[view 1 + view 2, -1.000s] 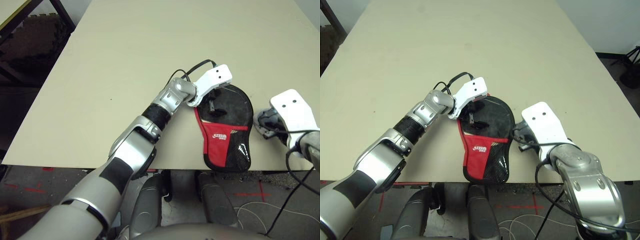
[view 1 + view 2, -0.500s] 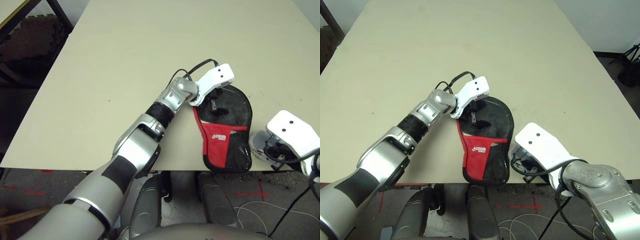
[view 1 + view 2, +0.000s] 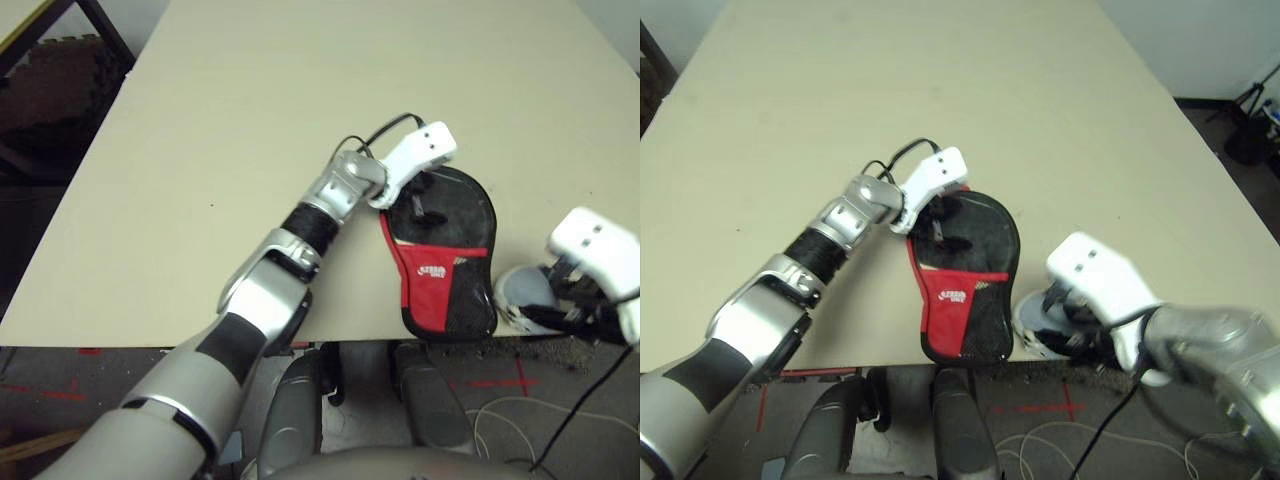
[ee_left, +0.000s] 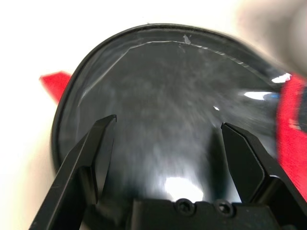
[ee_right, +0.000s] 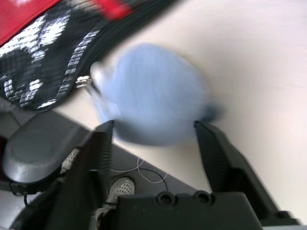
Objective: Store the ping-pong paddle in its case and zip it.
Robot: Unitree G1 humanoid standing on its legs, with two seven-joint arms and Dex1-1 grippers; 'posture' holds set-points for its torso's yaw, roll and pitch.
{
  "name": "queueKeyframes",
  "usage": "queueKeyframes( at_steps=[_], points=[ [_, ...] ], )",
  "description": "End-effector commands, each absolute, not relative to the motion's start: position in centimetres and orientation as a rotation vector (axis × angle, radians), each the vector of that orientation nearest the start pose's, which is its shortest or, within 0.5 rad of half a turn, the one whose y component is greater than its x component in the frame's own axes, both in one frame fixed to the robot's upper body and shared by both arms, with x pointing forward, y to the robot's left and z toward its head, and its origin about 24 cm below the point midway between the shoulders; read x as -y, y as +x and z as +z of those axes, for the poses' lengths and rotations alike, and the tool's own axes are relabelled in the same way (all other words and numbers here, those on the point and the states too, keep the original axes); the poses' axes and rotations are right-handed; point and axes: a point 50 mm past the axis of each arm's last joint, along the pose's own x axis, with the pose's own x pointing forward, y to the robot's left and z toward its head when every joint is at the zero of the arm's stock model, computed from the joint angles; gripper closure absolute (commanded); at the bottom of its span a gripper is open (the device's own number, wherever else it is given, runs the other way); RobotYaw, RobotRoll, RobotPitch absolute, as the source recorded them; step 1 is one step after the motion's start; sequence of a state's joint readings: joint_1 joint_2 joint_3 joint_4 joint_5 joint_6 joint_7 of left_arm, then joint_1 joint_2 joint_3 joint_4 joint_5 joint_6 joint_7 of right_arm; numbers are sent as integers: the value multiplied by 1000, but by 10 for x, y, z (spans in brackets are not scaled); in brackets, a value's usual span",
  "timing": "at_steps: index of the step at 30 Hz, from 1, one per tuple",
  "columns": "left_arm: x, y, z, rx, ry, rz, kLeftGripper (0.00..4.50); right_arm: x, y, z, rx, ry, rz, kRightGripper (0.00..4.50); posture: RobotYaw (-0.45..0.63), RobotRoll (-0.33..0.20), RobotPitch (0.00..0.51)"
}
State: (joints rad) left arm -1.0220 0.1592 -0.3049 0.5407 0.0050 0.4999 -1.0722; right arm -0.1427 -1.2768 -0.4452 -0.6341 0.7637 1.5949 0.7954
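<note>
While case [image 3: 440,262] lies unmoved, right gripper [image 5: 152,132] fingers have spread.

one case [image 3: 441,260], one grey-blue lump [image 3: 524,292]

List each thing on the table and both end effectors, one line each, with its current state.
case: lying flat at the table's near edge, round end away from the robot.
grey-blue lump: just let go beside the case, at the table edge.
left end effector: open, over the case's black round end.
right end effector: open, fingers either side of the lump.
</note>
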Motion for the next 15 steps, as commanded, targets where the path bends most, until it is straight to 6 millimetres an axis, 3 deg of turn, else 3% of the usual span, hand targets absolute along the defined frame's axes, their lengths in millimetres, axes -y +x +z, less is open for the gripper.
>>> queueKeyframes(
  at_steps=[1, 5, 8, 12, 15],
  points=[
    [-43, 345, 188, -282, 331, -1331, 0, 274, 193, 240, -812, -231, 503, 30, -294, 0, 213],
    [-65, 352, 209, -189, 237, -1185, 0, 285, 223, 258, -587, -107, 388, 30, -278, 0, 211],
    [-85, 369, 222, -82, 132, -971, 0, 289, 253, 255, -403, -21, 278, 30, -259, 0, 212],
    [-121, 387, 223, 33, 81, -683, 0, 295, 283, 224, -284, -78, 107, 30, -241, 0, 217],
    [-164, 394, 205, 81, 41, -433, 0, 307, 313, 196, -99, -135, -142, 30, -234, 0, 223]
  ],
)
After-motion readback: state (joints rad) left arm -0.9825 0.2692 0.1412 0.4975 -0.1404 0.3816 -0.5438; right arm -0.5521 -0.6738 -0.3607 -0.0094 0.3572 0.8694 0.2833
